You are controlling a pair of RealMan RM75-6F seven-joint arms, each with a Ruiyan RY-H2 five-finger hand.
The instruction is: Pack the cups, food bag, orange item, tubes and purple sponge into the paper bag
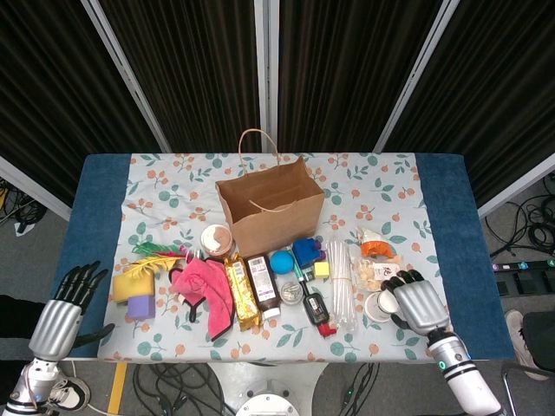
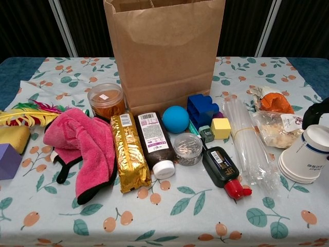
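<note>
At the tabletop's (image 1: 451,186) right edge, the right robot hand (image 1: 414,301) curls around the upside-down cup stack (image 2: 307,156); whether it grips is unclear. Squeezed unevenly, the cups could slip into the food bag (image 2: 278,128) beside them.

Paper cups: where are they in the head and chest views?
Head view: paper cups lower right, under the right hand.
Chest view: paper cups at right edge, upside down, dark fingers at their top.
Shared landmark: food bag just behind them.
</note>
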